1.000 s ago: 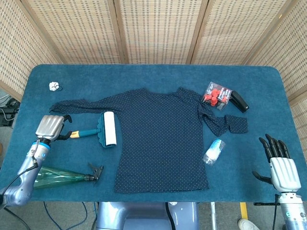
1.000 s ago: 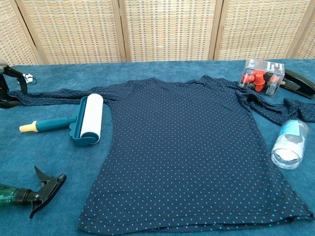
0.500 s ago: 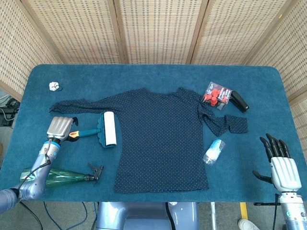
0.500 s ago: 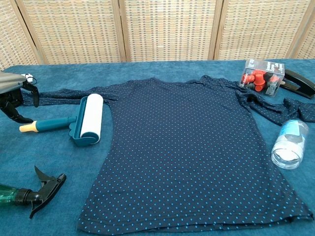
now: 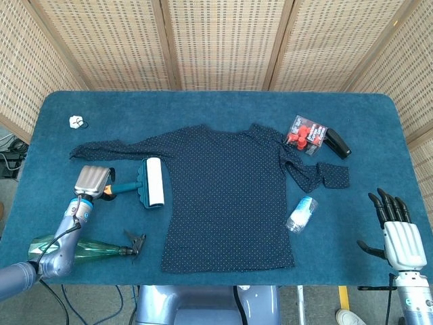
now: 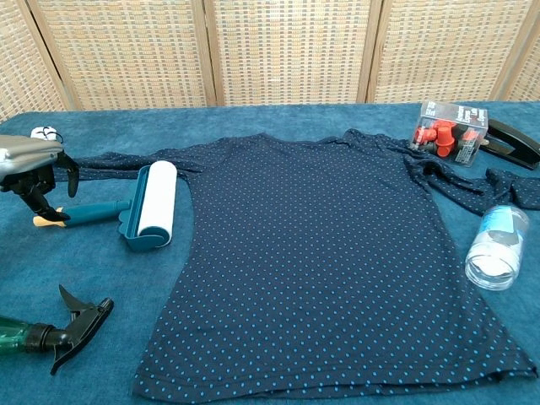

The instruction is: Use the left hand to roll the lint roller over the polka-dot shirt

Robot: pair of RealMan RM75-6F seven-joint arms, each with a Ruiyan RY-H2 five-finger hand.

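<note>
The left hand has come closer to the lint roller than half a second ago: it now hangs directly over the yellow end of the roller's handle, with dark fingers pointing down around that end. From these views I cannot tell if the fingers already grip the handle. The lint roller itself has not moved; it lies just beside the left edge of the polka-dot shirt, its white roll next to the cloth. The right hand stays well apart from the shirt, near the right front corner, fingers spread and holding nothing.

The surface has a blue cover. In front of the lint roller lies a green spray bottle. Right of the shirt lie a clear plastic bottle, a pack of red pieces and a black stapler. Behind the surface stand woven wicker screens.
</note>
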